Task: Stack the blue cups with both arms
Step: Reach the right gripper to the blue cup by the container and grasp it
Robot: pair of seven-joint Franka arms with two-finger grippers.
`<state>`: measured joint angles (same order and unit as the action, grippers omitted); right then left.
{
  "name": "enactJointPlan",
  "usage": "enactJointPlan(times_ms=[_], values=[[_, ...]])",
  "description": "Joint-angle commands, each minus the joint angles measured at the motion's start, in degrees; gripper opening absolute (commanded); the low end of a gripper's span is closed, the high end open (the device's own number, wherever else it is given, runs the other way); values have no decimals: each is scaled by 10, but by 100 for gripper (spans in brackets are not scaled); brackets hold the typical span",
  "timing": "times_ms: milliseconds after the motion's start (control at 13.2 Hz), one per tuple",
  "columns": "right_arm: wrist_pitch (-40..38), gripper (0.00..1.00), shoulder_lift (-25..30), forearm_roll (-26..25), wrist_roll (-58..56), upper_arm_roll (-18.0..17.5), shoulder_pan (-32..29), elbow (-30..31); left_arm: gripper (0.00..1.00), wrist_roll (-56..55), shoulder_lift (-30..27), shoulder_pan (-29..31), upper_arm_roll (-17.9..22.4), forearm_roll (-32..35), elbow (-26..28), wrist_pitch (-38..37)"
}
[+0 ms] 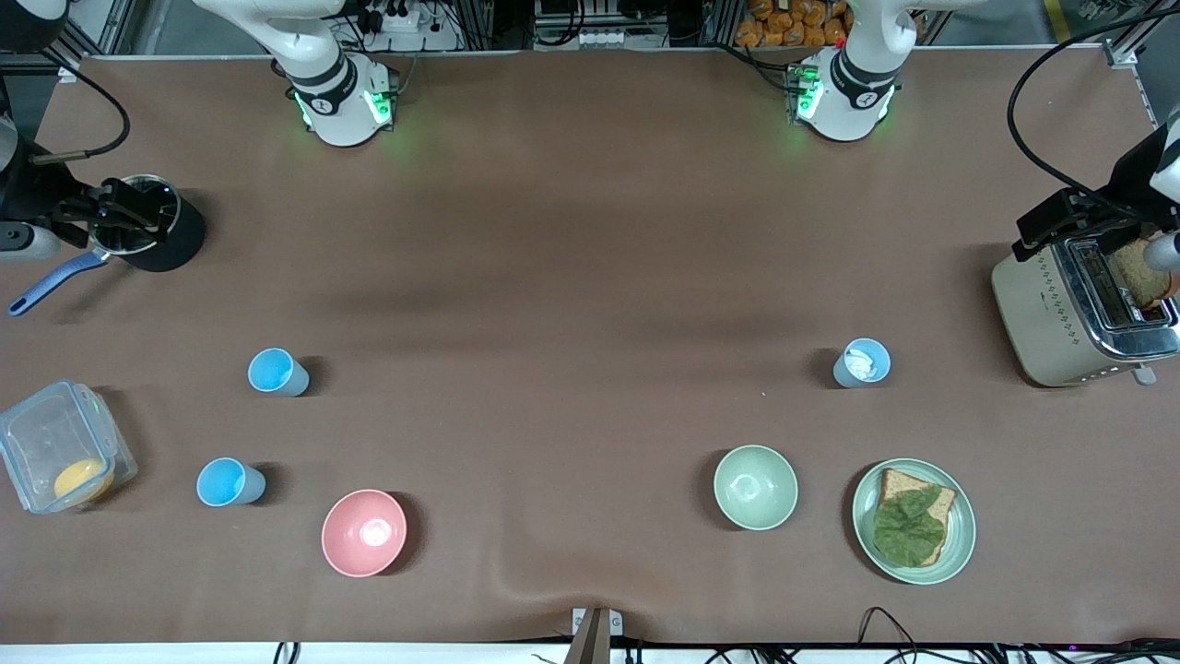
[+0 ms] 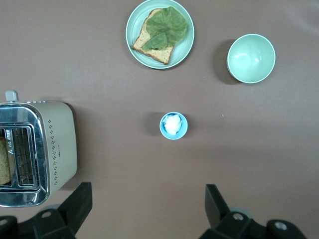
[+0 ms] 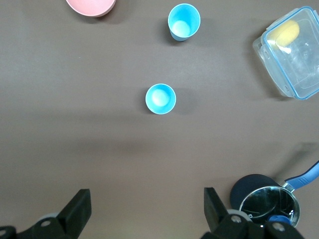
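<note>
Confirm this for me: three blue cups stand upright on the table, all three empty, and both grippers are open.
One detail is wrong: not all three are empty. The blue cup toward the left arm's end has something white inside, clearest in the left wrist view. The two blue cups toward the right arm's end are empty. Left gripper and right gripper are open.

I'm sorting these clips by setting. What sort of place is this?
Probably a robotics lab set up as a mock kitchen: two arms at a brown table with a toaster, a plate of bread and lettuce, and blue cups.
</note>
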<state>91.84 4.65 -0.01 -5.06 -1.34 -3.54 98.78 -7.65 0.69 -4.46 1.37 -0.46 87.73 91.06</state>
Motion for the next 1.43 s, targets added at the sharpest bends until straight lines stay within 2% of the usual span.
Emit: enactJointPlan(times_ms=[0,528,981,1132,1358], values=[[5,100,7,-1,2,-2,-6,9,100,18,-3,1,-2,11,0,3],[-1,100,-2,3,4,-2,-7,-2,100,21,26,4,0,5,-2,3],[1,100,-124,-6,1,0,-19,-23,100,16,37,-4,-1,5,4,3],[40,100,-201,12,-3,-2,-66,-23,100,10,41,-6,-2,5,3,9],[112,100,-263,12,-19,-2,-63,-11,100,10,41,-7,-3,6,2,10]])
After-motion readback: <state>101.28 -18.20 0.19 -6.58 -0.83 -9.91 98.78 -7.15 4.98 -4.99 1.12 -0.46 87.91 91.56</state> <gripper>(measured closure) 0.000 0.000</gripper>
